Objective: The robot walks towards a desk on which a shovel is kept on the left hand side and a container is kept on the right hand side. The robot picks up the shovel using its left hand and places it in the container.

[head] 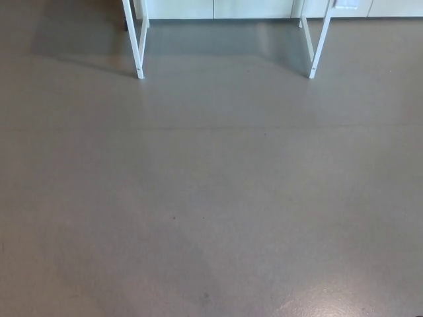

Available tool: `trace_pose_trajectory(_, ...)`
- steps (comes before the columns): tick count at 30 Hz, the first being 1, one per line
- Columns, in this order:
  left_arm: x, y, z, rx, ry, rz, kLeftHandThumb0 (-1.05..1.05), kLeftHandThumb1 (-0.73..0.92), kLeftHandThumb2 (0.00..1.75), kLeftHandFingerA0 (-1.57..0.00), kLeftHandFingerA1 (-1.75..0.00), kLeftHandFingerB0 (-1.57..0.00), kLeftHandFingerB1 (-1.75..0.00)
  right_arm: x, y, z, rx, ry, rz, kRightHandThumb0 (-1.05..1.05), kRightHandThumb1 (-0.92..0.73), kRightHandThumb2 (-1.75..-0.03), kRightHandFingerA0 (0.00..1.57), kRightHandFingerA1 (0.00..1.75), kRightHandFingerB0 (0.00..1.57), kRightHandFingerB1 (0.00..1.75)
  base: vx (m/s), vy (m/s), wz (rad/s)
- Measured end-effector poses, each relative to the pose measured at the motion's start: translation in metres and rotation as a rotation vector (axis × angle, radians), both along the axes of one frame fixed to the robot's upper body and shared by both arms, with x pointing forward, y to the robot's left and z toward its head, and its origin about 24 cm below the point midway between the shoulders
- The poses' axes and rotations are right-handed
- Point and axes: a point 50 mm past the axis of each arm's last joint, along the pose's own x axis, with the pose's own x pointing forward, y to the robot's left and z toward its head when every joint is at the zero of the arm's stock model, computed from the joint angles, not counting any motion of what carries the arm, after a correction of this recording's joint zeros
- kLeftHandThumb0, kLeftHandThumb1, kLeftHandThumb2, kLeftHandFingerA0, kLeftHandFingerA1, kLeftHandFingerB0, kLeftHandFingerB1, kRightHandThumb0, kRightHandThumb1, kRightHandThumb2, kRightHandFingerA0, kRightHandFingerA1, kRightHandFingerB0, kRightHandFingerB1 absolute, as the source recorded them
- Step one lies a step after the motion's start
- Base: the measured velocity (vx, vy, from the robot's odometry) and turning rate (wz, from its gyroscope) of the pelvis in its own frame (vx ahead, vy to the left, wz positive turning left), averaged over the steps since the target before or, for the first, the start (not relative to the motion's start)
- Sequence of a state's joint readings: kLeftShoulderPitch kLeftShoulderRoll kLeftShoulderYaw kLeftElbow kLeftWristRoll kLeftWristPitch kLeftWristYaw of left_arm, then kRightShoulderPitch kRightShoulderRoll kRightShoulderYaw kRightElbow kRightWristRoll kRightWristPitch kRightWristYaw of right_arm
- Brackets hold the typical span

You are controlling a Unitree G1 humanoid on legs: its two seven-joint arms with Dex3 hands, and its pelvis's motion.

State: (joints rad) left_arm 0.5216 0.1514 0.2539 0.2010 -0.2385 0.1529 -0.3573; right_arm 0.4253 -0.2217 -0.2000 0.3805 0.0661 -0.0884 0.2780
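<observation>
The head view looks down on grey floor [211,198]. At upper left a white desk leg [139,46] slants down to its foot, its upper part cut off by the top edge; at upper right a second white leg [319,43] is cut off the same way. Between and behind them runs a pale cabinet base [218,8]. The desk top lies above the picture, so the shovel and the container are out of sight. Neither robot hand shows, so their fingers cannot be judged.
</observation>
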Motion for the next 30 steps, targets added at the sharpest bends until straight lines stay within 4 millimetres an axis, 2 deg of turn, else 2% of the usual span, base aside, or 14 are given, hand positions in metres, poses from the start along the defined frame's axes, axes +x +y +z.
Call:
trace_pose_trajectory(1,0.0006,-0.0003,0.0001,0.001,-0.001,-0.001,-0.14,0.38,0.83,-0.36,-0.58,-0.2,-0.5,-0.0001,-0.0001,-0.0006,0.0,-0.001,0.0,-0.17,-0.54,-0.55,0.61,0.64,0.38,0.51,0.0,0.0,0.0)
trace_pose_trajectory(3,0.0019,-0.0008,0.0006,0.004,-0.005,-0.002,-0.15,0.39,0.84,-0.38,-0.59,-0.2,-0.5,-0.0001,-0.0001,-0.0005,0.0,-0.005,0.001,-0.2,-0.55,-0.55,0.62,0.65,0.38,0.51,0.0,0.0,0.0)
trace_pose_trajectory(4,0.0029,-0.0012,0.0009,0.006,-0.008,-0.003,-0.15,0.38,0.84,-0.39,-0.6,-0.21,-0.5,-0.0003,0.0001,0.0001,-0.001,-0.008,0.004,-0.19,-0.55,-0.54,0.64,0.64,0.4,0.51,0.0,0.0,0.0)
trace_pose_trajectory(5,0.0038,-0.0014,0.001,0.007,-0.01,-0.004,-0.17,0.55,0.56,-0.49,-0.44,-0.33,-0.35,0.0,0.0003,0.0005,-0.003,-0.013,0.007,-0.18,-0.55,-0.54,0.64,0.64,0.39,0.51,0.0,0.0,0.0)
trace_pose_trajectory(6,0.0044,-0.0015,0.0011,0.007,-0.011,-0.004,-0.14,0.39,0.84,-0.4,-0.6,-0.21,-0.5,0.0001,0.0003,0.0004,-0.004,-0.015,0.009,-0.18,-0.54,-0.55,0.63,0.63,0.38,0.5,0.0,0.0,0.0)
trace_pose_trajectory(7,0.0052,-0.0015,0.0012,0.009,-0.013,-0.003,-0.15,0.39,0.85,-0.39,-0.59,-0.21,-0.5,0.0,0.0,-0.0007,-0.004,-0.014,0.009,-0.18,-0.54,-0.54,0.63,0.64,0.39,0.51,0.0,0.0,0.0)
trace_pose_trajectory(8,0.0058,-0.0014,0.0012,0.01,-0.013,-0.003,-0.18,0.57,0.56,-0.45,-0.43,-0.33,-0.35,-0.0005,-0.0002,-0.0024,-0.003,-0.011,0.007,-0.18,-0.55,-0.54,0.64,0.64,0.39,0.51,0.18,-0.064,-0.44)
trace_pose_trajectory(13,0.0089,-0.0007,0.0018,0.017,-0.018,-0.005,-0.18,0.58,0.57,-0.44,-0.42,-0.33,-0.35,-0.0024,-0.0009,-0.0061,-0.004,-0.004,0.005,-0.2,-0.55,-0.55,0.61,0.62,0.38,0.5,0.02,-0.039,0.22)
trace_pose_trajectory(14,0.0088,-0.0019,0.0013,0.014,-0.017,-0.007,-0.16,0.41,0.85,-0.39,-0.59,-0.2,-0.5,-0.0021,-0.0017,-0.0054,-0.008,-0.006,0.007,-0.2,-0.55,-0.55,0.61,0.63,0.39,0.51,-0.01,-0.007,-0.09)
trace_pose_trajectory(15,0.0069,-0.0028,0.0006,0.013,-0.011,-0.008,-0.19,0.59,0.57,-0.47,-0.43,-0.33,-0.35,-0.0016,-0.0021,-0.0046,-0.011,-0.009,0.009,-0.21,-0.56,-0.55,0.63,0.63,0.39,0.5,0.01,0.088,-0.06)
trace_pose_trajectory(20,0.0035,-0.0031,-0.0005,0.015,0.001,-0.007,-0.2,0.59,0.57,-0.47,-0.43,-0.34,-0.35,-0.0006,-0.0015,-0.003,-0.019,-0.017,0.021,-0.2,-0.56,-0.56,0.61,0.63,0.37,0.5,0.05,0.208,-0.12)
trace_pose_trajectory(24,0.0038,-0.0005,0.0002,0.027,0.01,-0.015,-0.21,0.6,0.57,-0.47,-0.43,-0.34,-0.35,-0.0028,0.003,-0.0047,-0.005,-0.016,0.025,-0.18,-0.56,-0.55,0.63,0.65,0.38,0.51,0.22,0.501,-0.05)
trace_pose_trajectory(30,0.0045,0.0034,0.0015,0.047,0.015,-0.02,-0.2,0.6,0.57,-0.46,-0.43,-0.34,-0.36,-0.0018,0.0055,-0.0031,-0.002,-0.026,0.035,-0.19,-0.55,-0.55,0.63,0.64,0.38,0.5,0.1,0.158,0.0)
